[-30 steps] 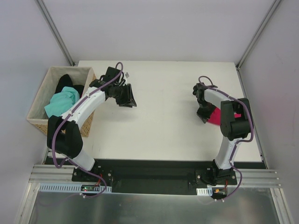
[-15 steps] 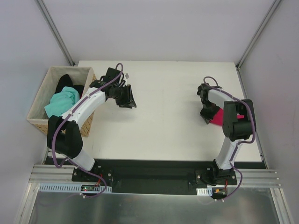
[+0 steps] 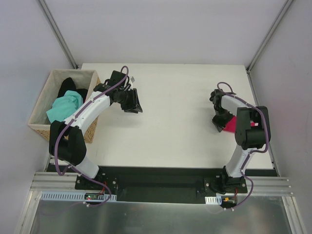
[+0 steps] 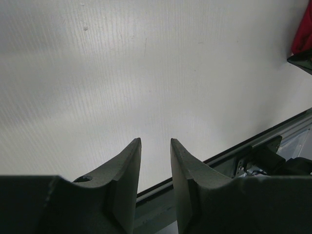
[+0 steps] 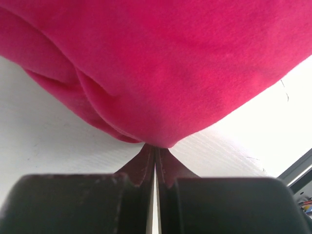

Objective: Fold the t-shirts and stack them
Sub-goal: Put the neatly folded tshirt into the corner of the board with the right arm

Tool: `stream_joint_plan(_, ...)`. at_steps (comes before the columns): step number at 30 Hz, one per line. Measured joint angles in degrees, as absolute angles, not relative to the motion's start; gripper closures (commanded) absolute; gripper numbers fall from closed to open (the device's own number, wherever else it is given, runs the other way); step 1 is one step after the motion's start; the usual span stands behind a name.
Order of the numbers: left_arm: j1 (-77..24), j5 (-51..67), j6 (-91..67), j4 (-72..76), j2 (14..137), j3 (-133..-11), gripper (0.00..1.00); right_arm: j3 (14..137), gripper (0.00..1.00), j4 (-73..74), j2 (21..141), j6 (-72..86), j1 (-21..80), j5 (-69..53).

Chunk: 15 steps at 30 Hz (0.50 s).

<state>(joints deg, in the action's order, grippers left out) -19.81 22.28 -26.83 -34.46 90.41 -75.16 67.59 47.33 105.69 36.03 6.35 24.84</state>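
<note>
3 t-shirts are recorded. The crimson t-shirt [image 3: 228, 123] is bunched on the desk [image 3: 175, 112] near its right edge, with a fold pinched between the closed right fingers [image 5: 148, 163]. The mint-green t-shirt [image 3: 63, 107] and black t-shirt [image 3: 68, 87] are heaped in the wicker basket [image 3: 39, 127] left of the desk. The left fingers [image 4: 134, 158] are held slightly apart, empty, above the desk.

The left arm [image 3: 90, 109] and right arm [image 3: 235, 161] have white shells, black joints and purple cables [image 3: 55, 146]. The left gripper [image 4: 155, 142] and right gripper [image 5: 155, 151] have dark, matte, wedge-shaped fingers [image 4: 124, 185].
</note>
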Motion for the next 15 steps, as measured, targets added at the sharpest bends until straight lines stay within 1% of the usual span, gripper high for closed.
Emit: stream_joint_plan(15, -19.8, 22.3, -26.8, -34.4, 90.4, -75.0, 0.7, 66.7, 0.99, 47.4, 104.8, 36.6, 3.9, 25.1)
